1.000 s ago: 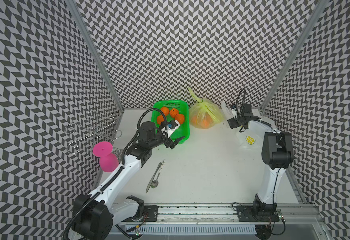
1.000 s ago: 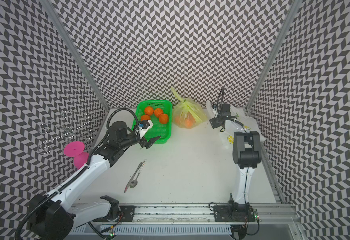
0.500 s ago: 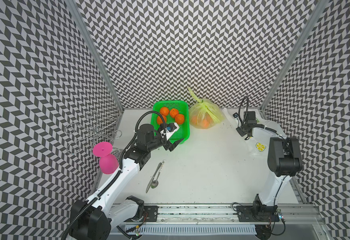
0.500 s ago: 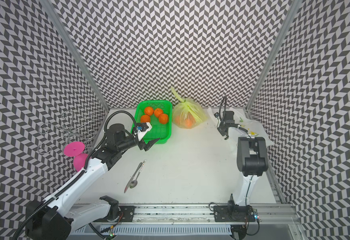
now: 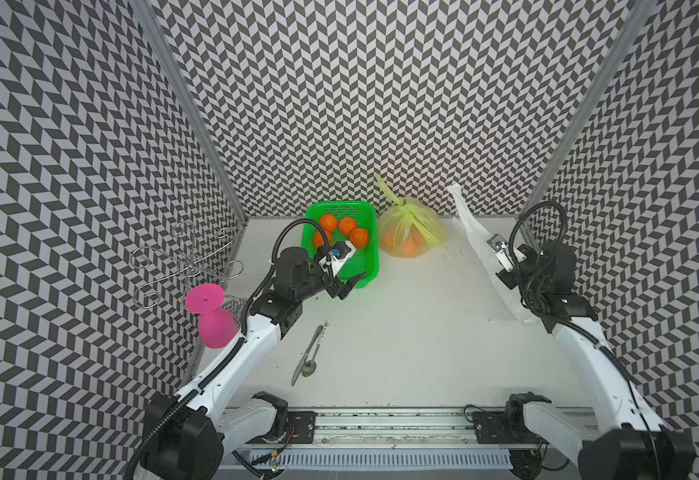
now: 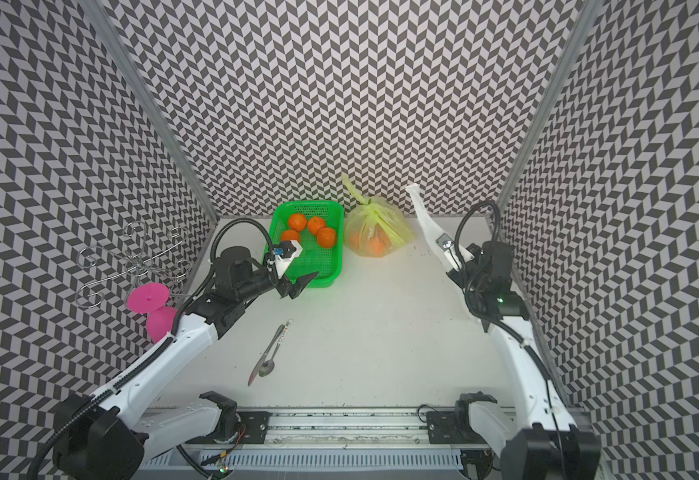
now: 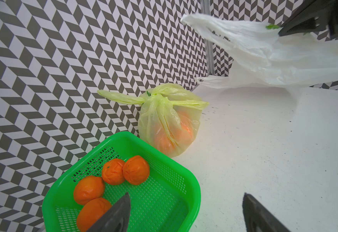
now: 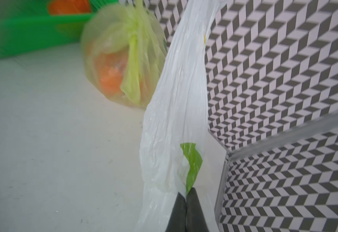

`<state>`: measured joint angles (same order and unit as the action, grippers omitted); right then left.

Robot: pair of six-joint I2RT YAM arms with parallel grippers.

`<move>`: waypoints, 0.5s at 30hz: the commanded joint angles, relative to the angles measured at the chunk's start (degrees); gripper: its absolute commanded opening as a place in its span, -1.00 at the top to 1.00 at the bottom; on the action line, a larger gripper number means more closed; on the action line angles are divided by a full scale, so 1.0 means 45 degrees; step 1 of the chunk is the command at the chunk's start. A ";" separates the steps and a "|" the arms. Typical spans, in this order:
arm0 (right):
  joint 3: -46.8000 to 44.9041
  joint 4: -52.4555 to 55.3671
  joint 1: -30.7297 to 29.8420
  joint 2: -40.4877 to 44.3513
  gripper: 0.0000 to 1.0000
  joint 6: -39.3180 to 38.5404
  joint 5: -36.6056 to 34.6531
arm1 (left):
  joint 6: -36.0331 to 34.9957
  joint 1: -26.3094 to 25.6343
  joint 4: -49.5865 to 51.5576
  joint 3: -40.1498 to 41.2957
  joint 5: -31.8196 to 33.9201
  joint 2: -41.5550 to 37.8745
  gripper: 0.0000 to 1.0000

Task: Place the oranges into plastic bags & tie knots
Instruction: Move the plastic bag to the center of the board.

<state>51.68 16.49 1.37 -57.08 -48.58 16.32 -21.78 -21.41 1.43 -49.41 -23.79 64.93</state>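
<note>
White flat tabletop (image 5: 422,332), a little speckled. At the far edge, standing directly on it: green plastic mesh basket (image 5: 375,245) and, just beside, tied translucent yellow-green plastic bag (image 5: 410,232). Nearer the front, lying close together: silver metal knife (image 5: 299,373) and silver metal spoon (image 5: 309,368).
</note>
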 commanded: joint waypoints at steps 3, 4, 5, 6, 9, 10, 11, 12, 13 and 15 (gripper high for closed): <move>0.0753 0.2053 -0.1489 0.1117 1.00 -0.0074 0.4853 | 0.0652 0.0063 -0.0473 -0.0168 0.0926 0.0341 -0.76; 0.0883 0.2286 -0.2010 0.1087 1.00 0.0040 0.5221 | 0.0734 0.0111 -0.0498 -0.0173 0.1023 0.0374 -0.76; 0.0898 0.2366 -0.2710 0.1099 1.00 0.0129 0.5345 | 0.0767 0.0166 -0.0523 -0.0201 0.1125 0.0425 -0.77; 0.0841 0.2389 -0.3357 0.1136 1.00 0.0204 0.5286 | 0.0777 0.0206 -0.0556 -0.0197 0.1227 0.0462 -0.77; 0.0532 0.2667 -0.5795 0.1226 1.00 0.0025 0.4450 | 0.0761 0.0336 -0.0533 -0.0212 0.1417 0.0524 -0.77; 0.0215 0.2804 -0.6610 0.1239 1.00 -0.0221 0.3764 | 0.0742 0.0372 -0.0516 -0.0212 0.1405 0.0517 -0.77; -0.0220 0.2921 -0.7253 0.1176 1.00 -0.0464 0.2867 | 0.0734 0.0404 -0.0498 -0.0229 0.1409 0.0533 -0.77; -0.0643 0.3035 -0.7639 0.1116 1.00 -0.0964 0.2126 | 0.0719 0.0432 -0.0429 -0.0250 0.1415 0.0534 -0.77; -0.1217 0.3073 -0.7880 0.1048 1.00 -0.1344 0.1210 | 0.0720 0.0444 -0.0409 -0.0270 0.1390 0.0535 -0.77; -0.2074 0.3088 -0.7921 0.0946 1.00 -0.1831 -0.0387 | 0.0710 0.0461 -0.0347 -0.0300 0.1340 0.0577 -0.77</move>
<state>46.63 27.46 -33.85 -52.14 -51.94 26.13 -19.35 -19.68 0.86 -49.41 -18.22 67.44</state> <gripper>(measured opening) 0.048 0.882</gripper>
